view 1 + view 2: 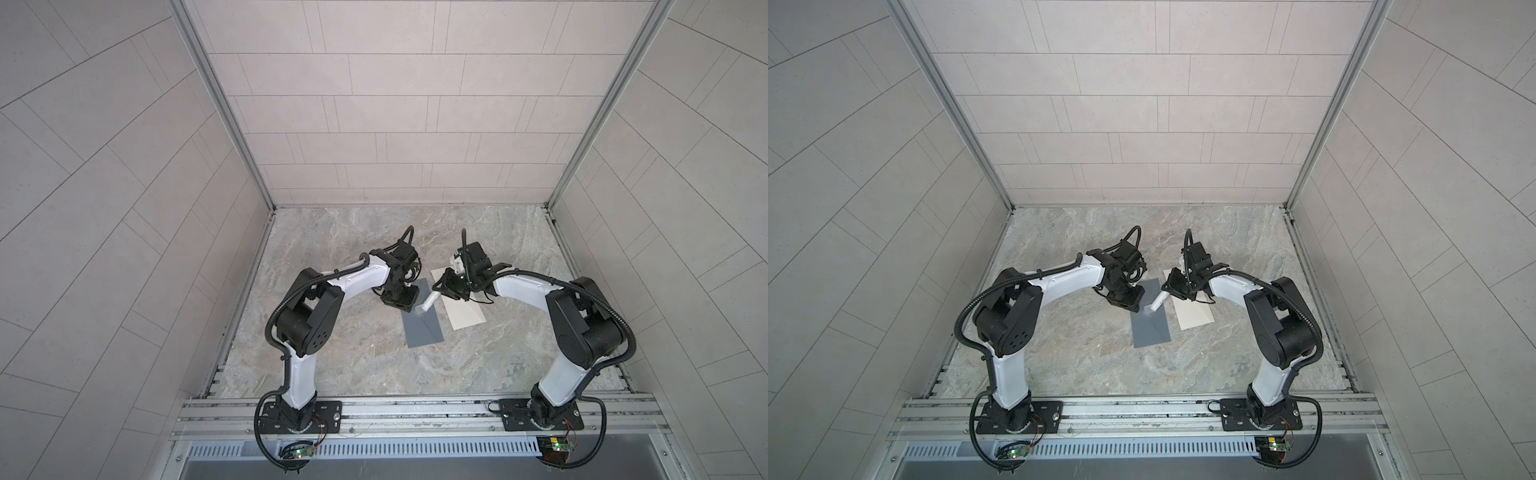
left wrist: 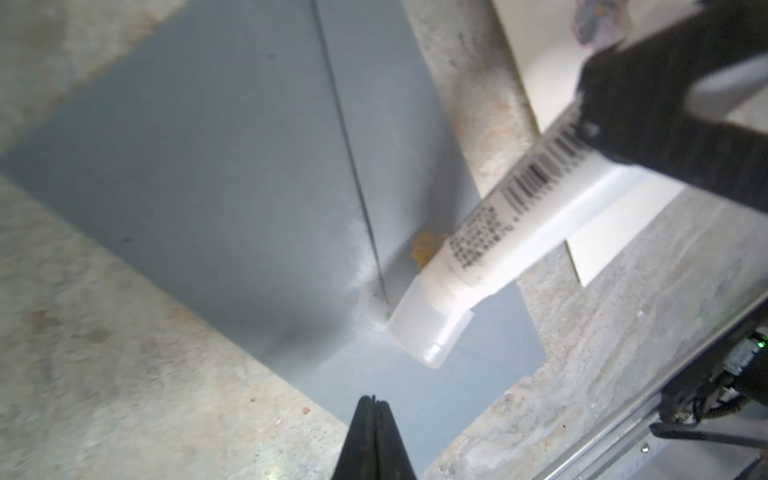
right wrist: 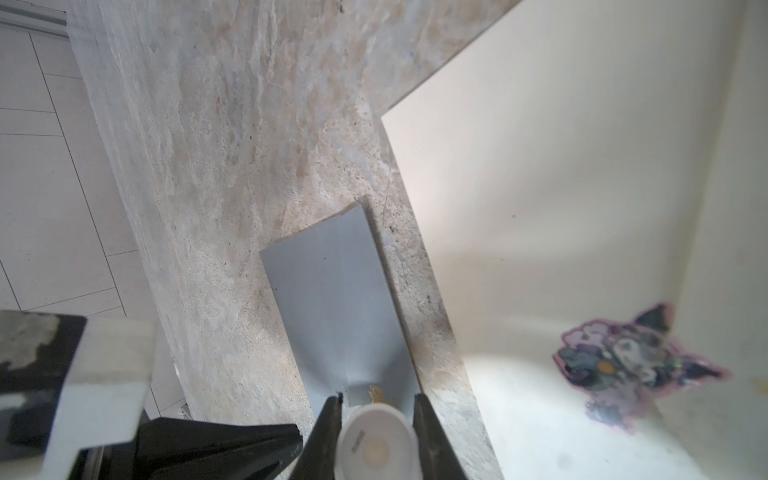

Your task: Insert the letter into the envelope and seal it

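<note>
Envelope: we saw the grey envelope (image 1: 424, 328) lying flat on the counter (image 1: 374, 365).
Right gripper (image 3: 376, 409): fingers (image 3: 328, 436) clamped on a glue stick (image 2: 498, 237), its capped end touching the envelope.
Left gripper (image 2: 374, 401): fingers (image 2: 365, 436) together, over the envelope's edge.
Left wrist only: the stick's barcode (image 2: 536, 178).
Both wrist views: a sticker (image 3: 623, 365) on cream paper (image 3: 540, 208) beside the envelope.

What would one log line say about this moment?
right gripper: holding glue stick, end on grey envelope | left gripper: shut, empty, over envelope | white sheet: beside envelope
</note>
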Available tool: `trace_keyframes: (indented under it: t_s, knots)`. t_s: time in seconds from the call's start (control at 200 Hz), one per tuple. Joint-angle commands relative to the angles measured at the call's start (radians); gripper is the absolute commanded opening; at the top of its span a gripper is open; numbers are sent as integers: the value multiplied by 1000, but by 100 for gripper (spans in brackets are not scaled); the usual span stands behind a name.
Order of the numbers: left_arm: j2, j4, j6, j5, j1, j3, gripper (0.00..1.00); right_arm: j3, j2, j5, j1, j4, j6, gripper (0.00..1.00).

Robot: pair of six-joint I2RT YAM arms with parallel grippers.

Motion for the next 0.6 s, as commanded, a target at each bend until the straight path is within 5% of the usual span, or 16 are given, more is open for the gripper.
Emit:
trace_keyframes:
  t_s: [0.0, 0.595]
  knots:
    - [2, -9, 42, 71, -13, -4, 5, -7, 30, -16, -7, -17, 15, 0]
    - [79, 43, 47, 13, -14, -38, 0, -30, 79, -101, -33, 52, 73, 0]
